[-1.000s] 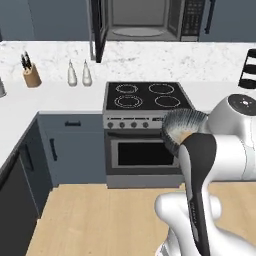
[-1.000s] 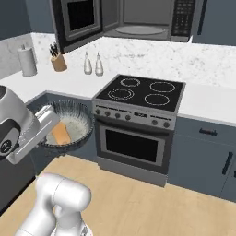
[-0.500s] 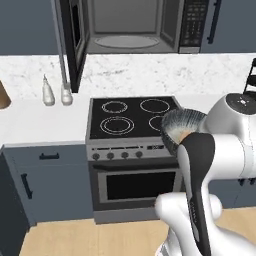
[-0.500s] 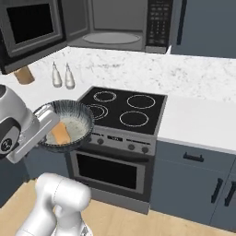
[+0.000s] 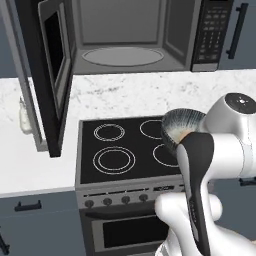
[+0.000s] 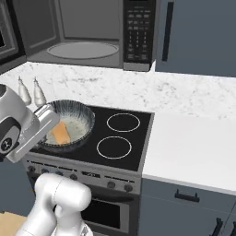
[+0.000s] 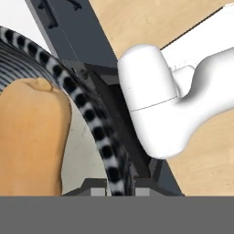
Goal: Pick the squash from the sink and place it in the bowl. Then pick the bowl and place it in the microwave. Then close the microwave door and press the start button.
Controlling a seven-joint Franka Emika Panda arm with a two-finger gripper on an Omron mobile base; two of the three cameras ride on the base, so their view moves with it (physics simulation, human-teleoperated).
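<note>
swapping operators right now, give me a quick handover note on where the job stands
Gripper: shut on the bowl's rim, bowl carried in the air over the stove.
Squash: lying inside the bowl.
Microwave: above the stove, inside bare, turntable showing.
Microwave door: swung wide open to the left.
Done: squash in the bowl, bowl picked up.
Left: lift the bowl into the microwave, close the door, press start on the button panel.

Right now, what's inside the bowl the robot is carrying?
The orange squash lies inside the bowl, against its pale speckled floor on the side nearest the arm. The bowl floor under the squash is covered, so nothing can be told there.
</note>
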